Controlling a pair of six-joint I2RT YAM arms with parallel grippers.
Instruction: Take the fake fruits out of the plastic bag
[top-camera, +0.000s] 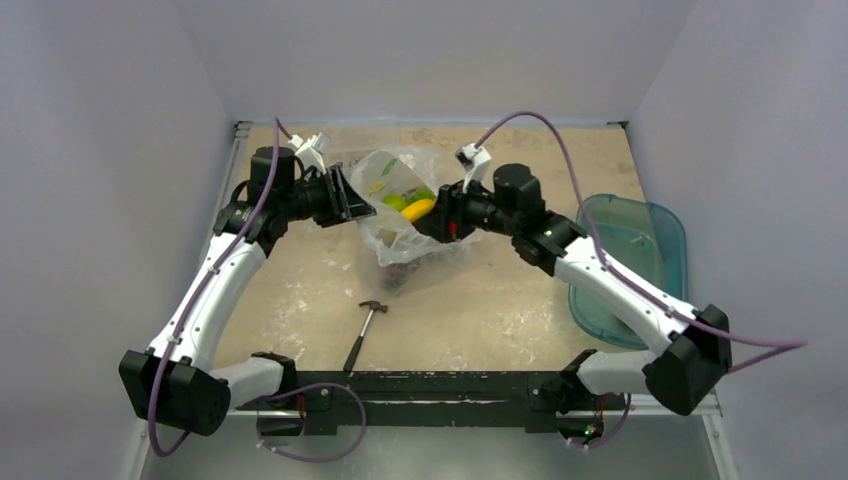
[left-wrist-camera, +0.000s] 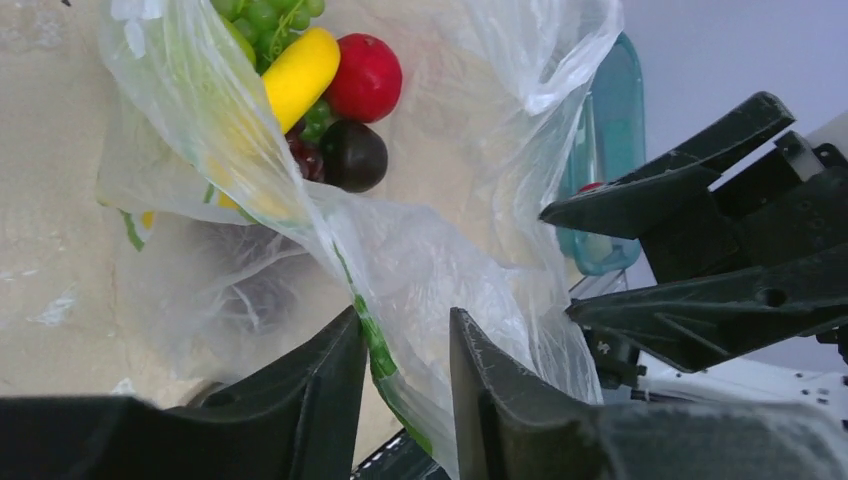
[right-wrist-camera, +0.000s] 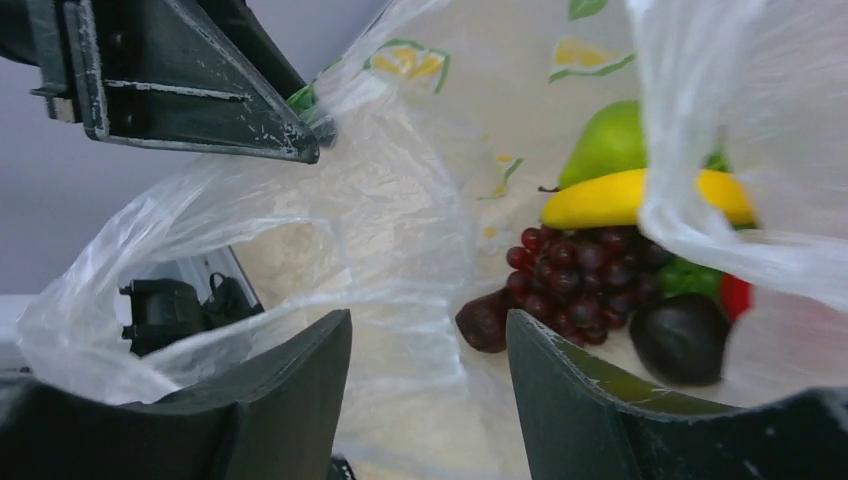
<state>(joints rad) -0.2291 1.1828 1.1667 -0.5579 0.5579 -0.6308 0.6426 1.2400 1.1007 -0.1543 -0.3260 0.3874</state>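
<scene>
The plastic bag (top-camera: 392, 225) stands crumpled at the table's middle, its mouth stretched between my two grippers. Inside lie the fake fruits: a yellow banana (right-wrist-camera: 620, 200), a green pear (right-wrist-camera: 610, 145), dark purple grapes (right-wrist-camera: 580, 275), a dark plum (right-wrist-camera: 685, 340) and a red fruit (left-wrist-camera: 365, 78). My left gripper (left-wrist-camera: 408, 325) is at the bag's left rim. Its fingers stand a narrow gap apart with the green-printed bag edge bunched between them. My right gripper (right-wrist-camera: 430, 325) is open at the bag's right side and faces into the mouth. Loose film lies under its fingers.
A small hammer (top-camera: 365, 330) lies on the table in front of the bag. A teal plastic bin (top-camera: 640, 260) sits at the right edge. Pale walls close in the left, back and right sides.
</scene>
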